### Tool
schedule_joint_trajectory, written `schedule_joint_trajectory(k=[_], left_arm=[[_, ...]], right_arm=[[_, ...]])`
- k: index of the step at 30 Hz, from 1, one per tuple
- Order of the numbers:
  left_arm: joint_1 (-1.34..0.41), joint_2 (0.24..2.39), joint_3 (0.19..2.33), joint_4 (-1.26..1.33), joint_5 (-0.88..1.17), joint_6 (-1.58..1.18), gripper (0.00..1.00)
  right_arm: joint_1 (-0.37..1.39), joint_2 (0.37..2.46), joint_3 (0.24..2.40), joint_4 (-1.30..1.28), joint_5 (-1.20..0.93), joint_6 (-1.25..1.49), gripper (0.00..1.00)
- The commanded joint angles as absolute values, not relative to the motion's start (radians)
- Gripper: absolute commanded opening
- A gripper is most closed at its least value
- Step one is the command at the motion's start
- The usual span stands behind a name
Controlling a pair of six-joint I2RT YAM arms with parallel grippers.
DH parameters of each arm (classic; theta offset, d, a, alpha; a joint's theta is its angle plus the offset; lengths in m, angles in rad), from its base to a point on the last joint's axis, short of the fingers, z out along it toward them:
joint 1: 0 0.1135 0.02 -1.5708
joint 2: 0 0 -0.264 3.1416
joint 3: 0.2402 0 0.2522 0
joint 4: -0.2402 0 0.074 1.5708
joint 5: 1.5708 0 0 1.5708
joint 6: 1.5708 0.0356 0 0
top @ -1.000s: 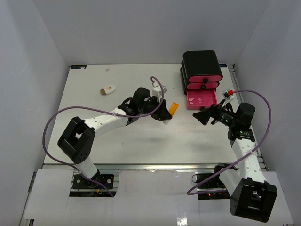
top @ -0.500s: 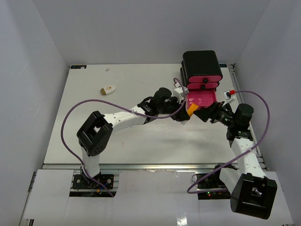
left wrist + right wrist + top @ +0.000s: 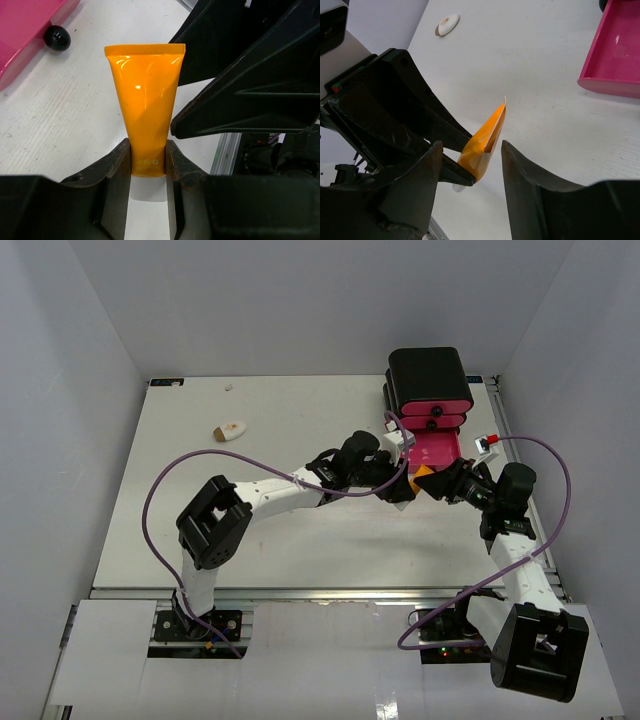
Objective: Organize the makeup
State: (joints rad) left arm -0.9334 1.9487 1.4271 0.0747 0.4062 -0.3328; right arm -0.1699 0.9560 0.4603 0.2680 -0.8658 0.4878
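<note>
The orange tube (image 3: 424, 476) hangs above the table just in front of the open pink drawer (image 3: 430, 450). My left gripper (image 3: 405, 485) is shut on its lower end by the white cap, and the flat crimped end points away (image 3: 145, 95). My right gripper (image 3: 440, 483) faces it from the right. In the right wrist view its fingers stand open on either side of the tube (image 3: 485, 142), with a gap on both sides. A beige-white oval piece (image 3: 229, 430) lies on the table at the far left. Other makeup is out of view.
The black box with pink drawers (image 3: 430, 375) stands at the back right, its lowest drawer pulled out, with a black knob (image 3: 56, 38) on the front. The side walls close in on left and right. A small white speck (image 3: 229, 387) lies near the back edge.
My left arm carried the orange tube right, from the table's middle to the drawer front. My right gripper stayed about where it was by the drawer, and its fingers have narrowed around the tube.
</note>
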Motion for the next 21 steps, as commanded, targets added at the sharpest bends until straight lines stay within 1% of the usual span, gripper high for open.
schedule_joint_trajectory(k=[1, 3, 6, 9, 13, 16, 18, 21], left_arm=[[-0.949, 1.935, 1.469, 0.087, 0.404, -0.324, 0.36], [-0.951, 1.936, 1.47, 0.087, 0.401, -0.323, 0.36], [-0.953, 1.937, 1.47, 0.086, 0.393, -0.322, 0.37], [-0.953, 1.934, 1.471, 0.084, 0.388, -0.321, 0.39], [-0.953, 1.922, 1.464, 0.09, 0.397, -0.307, 0.5], [-0.953, 1.893, 1.419, 0.145, 0.414, -0.293, 0.67], [-0.953, 1.864, 1.374, 0.183, 0.415, -0.286, 0.76], [-0.953, 1.835, 1.339, 0.194, 0.414, -0.269, 0.82]], right_arm=[[-0.173, 0.959, 0.459, 0.324, -0.875, 0.478, 0.5], [-0.173, 0.959, 0.46, 0.325, -0.881, 0.469, 0.4], [-0.173, 0.962, 0.459, 0.326, -0.889, 0.462, 0.32], [-0.172, 0.962, 0.459, 0.325, -0.894, 0.451, 0.27], [-0.175, 0.952, 0.46, 0.329, -0.892, 0.437, 0.18], [-0.176, 0.941, 0.46, 0.33, -0.885, 0.422, 0.14], [-0.177, 0.931, 0.458, 0.33, -0.884, 0.413, 0.14], [-0.182, 0.92, 0.458, 0.33, -0.886, 0.404, 0.13]])
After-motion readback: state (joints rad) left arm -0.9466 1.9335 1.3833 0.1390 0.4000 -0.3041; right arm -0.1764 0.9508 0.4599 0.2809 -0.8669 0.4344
